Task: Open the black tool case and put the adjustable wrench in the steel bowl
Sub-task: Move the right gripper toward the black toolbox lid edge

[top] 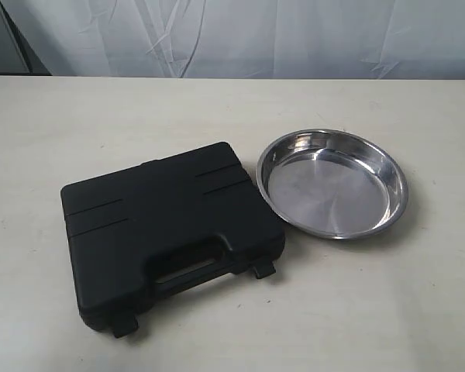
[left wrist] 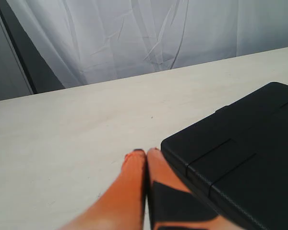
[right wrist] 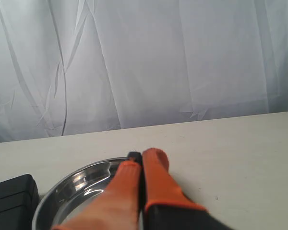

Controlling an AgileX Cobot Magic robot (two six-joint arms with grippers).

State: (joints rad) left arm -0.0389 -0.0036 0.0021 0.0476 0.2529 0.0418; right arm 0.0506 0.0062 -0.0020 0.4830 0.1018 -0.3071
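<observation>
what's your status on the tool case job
Left pincer and right pincer shut, empty. Black tool case closed, adjustable wrench not in sight. Steel bowl empty; nothing on the case lid.

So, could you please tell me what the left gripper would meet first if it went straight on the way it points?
Probably nothing close: the left gripper, jaws shut, points along bare table towards the white curtain. The black tool case lies beside that line, though depth is unclear.
</observation>
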